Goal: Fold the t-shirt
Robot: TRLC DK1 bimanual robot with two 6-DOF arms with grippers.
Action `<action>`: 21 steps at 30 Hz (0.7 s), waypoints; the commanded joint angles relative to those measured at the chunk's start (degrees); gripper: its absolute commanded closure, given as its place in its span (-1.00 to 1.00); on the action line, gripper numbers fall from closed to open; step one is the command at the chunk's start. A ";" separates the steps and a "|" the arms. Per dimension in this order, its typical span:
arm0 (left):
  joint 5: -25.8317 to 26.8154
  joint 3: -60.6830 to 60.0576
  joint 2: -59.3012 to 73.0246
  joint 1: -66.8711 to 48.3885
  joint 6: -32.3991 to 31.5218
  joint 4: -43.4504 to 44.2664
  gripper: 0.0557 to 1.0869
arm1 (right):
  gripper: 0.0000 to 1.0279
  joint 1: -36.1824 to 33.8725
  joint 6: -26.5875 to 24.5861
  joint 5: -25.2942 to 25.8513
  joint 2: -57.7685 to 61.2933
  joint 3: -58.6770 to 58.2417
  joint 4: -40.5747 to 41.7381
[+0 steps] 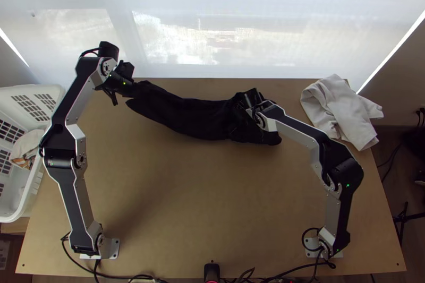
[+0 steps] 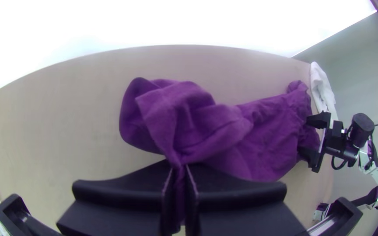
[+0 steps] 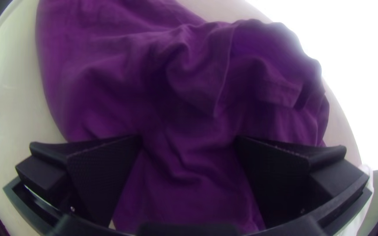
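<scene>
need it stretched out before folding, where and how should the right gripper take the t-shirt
Probably pinch the t-shirt by its end near the white cloth, from above: the right gripper stands open over wrinkled fabric there. The left gripper holds the opposite end bunched, so it could then be pulled taut.

Bright glare from the far window [image 1: 212, 28] washes white across the bent-edged wrist views

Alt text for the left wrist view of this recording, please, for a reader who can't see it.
The left gripper holds a pinched-up part of a t-shirt between its closed fingers; the rest lies bunched and wrinkled across a wooden table. The right gripper, fingers apart, is at the t-shirt's other end, near a white cloth.
</scene>
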 commanded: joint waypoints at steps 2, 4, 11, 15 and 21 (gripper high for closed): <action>2.23 8.76 -1.03 -2.59 -0.01 -2.91 0.93 | -0.90 -0.27 -0.03 0.28 3.58 -0.18 0.09; 3.37 9.29 -1.73 -3.30 -0.01 -2.83 0.93 | -0.90 -0.53 -0.03 0.28 4.19 -0.18 0.18; 8.73 9.55 -3.14 -5.67 -0.80 -1.95 0.93 | -0.90 -0.97 0.05 0.28 5.69 0.00 0.70; 11.10 9.55 -3.93 -6.99 -2.91 0.43 0.93 | -0.90 -0.53 0.41 0.36 3.14 -0.09 0.62; 12.60 9.55 -4.98 -9.27 -6.07 3.85 0.93 | -0.90 -0.62 0.58 0.36 -4.51 -0.26 -0.70</action>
